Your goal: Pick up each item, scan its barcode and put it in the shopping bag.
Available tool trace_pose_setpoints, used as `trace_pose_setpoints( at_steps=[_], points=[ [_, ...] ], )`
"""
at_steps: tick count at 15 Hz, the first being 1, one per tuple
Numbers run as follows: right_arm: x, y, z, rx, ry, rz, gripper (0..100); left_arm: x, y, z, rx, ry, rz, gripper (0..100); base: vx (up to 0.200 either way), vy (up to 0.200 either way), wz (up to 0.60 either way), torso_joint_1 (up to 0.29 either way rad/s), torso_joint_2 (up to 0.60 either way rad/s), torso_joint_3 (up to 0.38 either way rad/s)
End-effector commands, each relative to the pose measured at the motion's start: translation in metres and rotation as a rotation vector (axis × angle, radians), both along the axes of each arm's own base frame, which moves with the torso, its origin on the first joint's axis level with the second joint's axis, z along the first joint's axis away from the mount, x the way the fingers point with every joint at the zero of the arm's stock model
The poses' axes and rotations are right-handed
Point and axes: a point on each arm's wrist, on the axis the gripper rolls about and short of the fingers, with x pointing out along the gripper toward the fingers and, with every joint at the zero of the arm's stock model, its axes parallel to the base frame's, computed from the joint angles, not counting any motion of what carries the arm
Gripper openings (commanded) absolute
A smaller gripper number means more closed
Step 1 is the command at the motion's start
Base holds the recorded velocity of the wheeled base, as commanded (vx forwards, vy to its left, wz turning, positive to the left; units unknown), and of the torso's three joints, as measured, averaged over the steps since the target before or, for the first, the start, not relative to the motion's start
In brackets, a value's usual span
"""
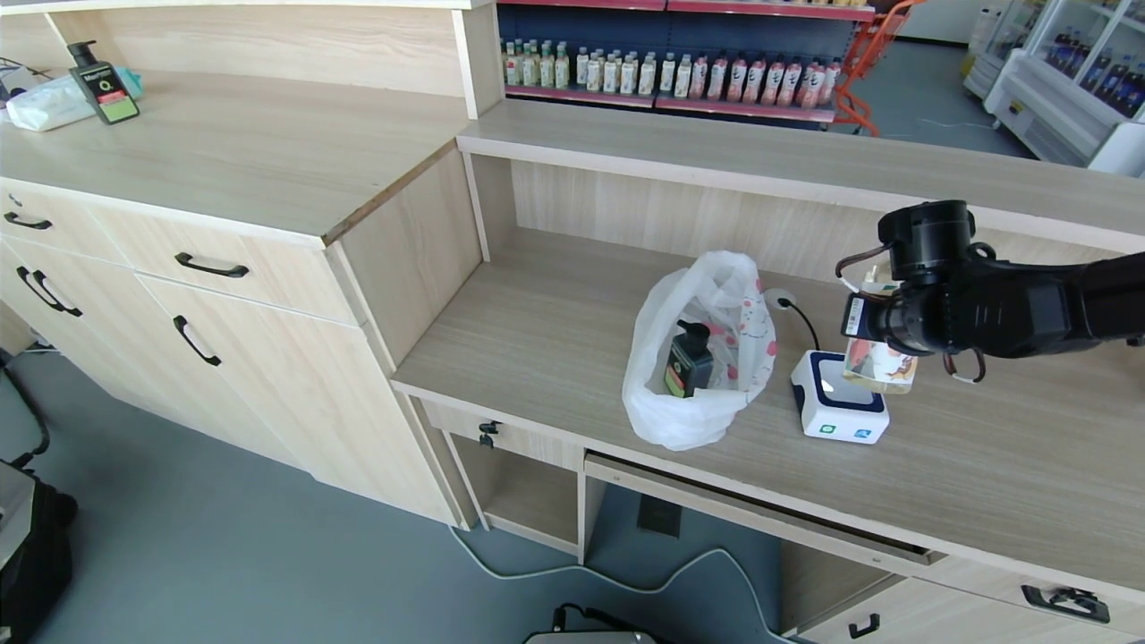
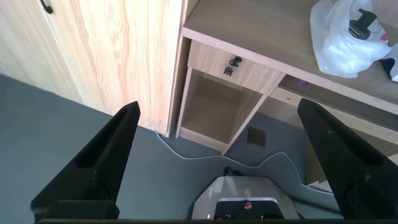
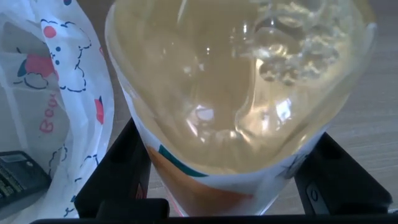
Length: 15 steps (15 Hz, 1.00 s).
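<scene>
Black, splayed, empty: idling left gripper (image 2: 217, 106) high over floor (image 2: 56, 106). Clamping clear bottle (image 1: 881, 365) of pale liquid in right gripper (image 1: 875, 333) just above white scanner (image 1: 839, 410). Risking slip on smooth wall, or snagging thin bag (image 1: 707, 295) rim beside it.

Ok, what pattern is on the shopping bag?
The shopping bag is white with red and blue cartoon cloud-like prints and dots; the right wrist view shows it best.
</scene>
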Motion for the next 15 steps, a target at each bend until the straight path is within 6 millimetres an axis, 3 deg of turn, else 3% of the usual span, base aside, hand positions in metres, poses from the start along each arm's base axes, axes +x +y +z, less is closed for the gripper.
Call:
trace_pose_setpoints(
  at_steps=[1,15],
  points=[
    [0.012,0.001,-0.013,-0.004,0.022,-0.011,0,0.000,0.000,0.000,0.000,0.000,0.000,100,0.000,0.000,0.00,0.000,0.00,0.000],
    [0.029,0.003,-0.036,-0.030,0.066,-0.021,0,0.000,0.000,0.000,0.000,0.000,0.000,100,0.000,0.000,0.00,0.000,0.00,0.000]
  ],
)
